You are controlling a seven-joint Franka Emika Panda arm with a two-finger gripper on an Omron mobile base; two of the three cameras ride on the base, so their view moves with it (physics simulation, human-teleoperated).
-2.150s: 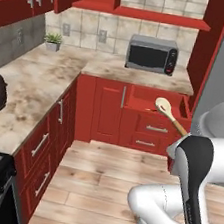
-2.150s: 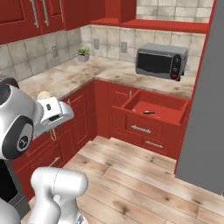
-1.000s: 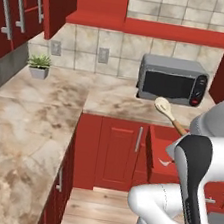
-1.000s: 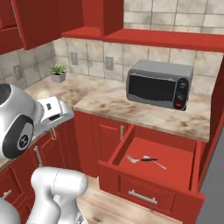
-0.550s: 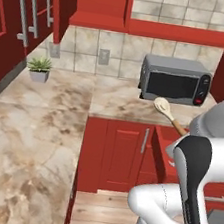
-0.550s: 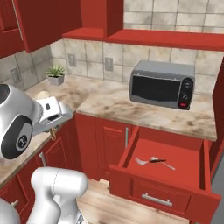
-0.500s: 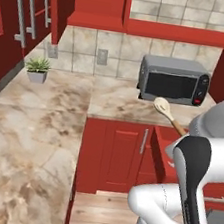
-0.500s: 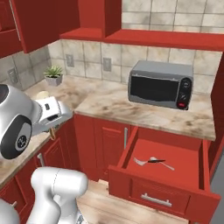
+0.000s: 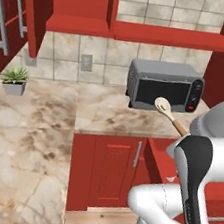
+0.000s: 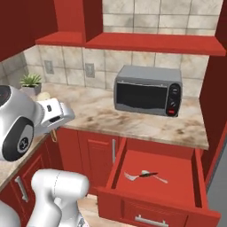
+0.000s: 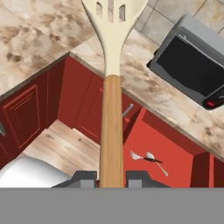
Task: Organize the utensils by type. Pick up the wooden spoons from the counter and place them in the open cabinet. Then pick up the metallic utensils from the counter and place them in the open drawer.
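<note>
Clearly the gripper [image 11: 111, 177] is clamped on a wooden spoon [image 11: 111, 87], its two dark fingers [image 11: 83, 178] pressed against either side of the orange-brown handle near its end. From the grip the handle runs straight away along the hand to a pale slotted bowl at the far end. In the left base view the spoon [image 9: 170, 114] juts out beyond the white arm, bowl uppermost, in front of the grey microwave [image 9: 164, 85].

Beyond the spoon's bowl lies the beige marbled counter [image 11: 39, 26]. Below the gripper and off to one side of the handle is the open drawer [image 11: 175, 159], its red inside holding the silver fork [image 11: 156, 162] and the dark-handled spoon [image 11: 144, 158], lying just beside each other and crossing. In the right base view the drawer [image 10: 159, 179] stands pulled out under the microwave, well apart from the gripper [image 10: 55, 113], which hangs over the counter corner near a small potted plant [image 10: 30, 82].
</note>
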